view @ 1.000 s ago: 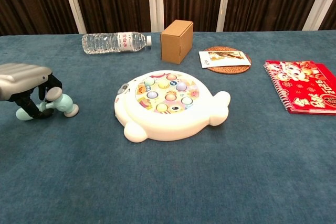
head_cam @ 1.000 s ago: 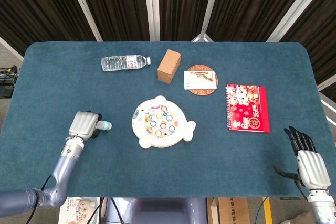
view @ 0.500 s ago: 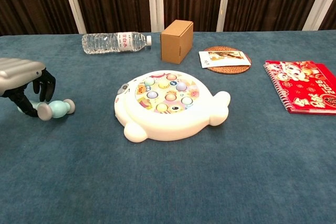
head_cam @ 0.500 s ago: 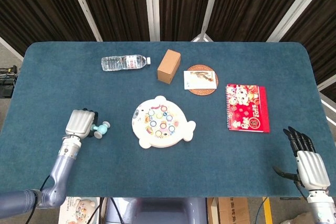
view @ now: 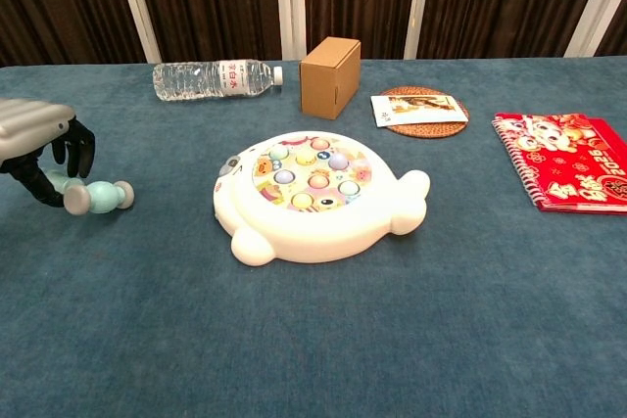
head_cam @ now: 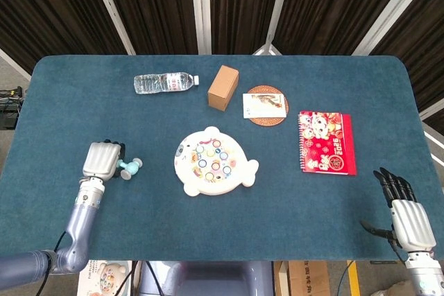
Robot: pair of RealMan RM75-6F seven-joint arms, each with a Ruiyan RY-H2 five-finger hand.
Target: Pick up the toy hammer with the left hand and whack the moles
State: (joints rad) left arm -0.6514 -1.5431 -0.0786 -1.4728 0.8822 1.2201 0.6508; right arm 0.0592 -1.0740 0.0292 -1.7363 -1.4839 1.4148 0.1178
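Toy hammer (view: pixel 95 196) secured by left hand (head_cam: pixel 101 160).
Hammer is held just above the counter (head_cam: pixel 83 102), handle in the loosely curled fingers (view: pixel 61 149); mole board (head_cam: pixel 214 161) sits beyond the head. Right hand (head_cam: pixel 408 219) kept open, far off.

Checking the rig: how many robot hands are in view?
2. The left robot hand is at the toy hammer, left of the game; the right robot hand sits at the table's near-right corner.

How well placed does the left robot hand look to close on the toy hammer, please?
It has already closed on it: the left robot hand arches directly over the toy hammer held just above the bare table, fingers around the handle end. Nothing stands between them; the mole game lies off to the side.
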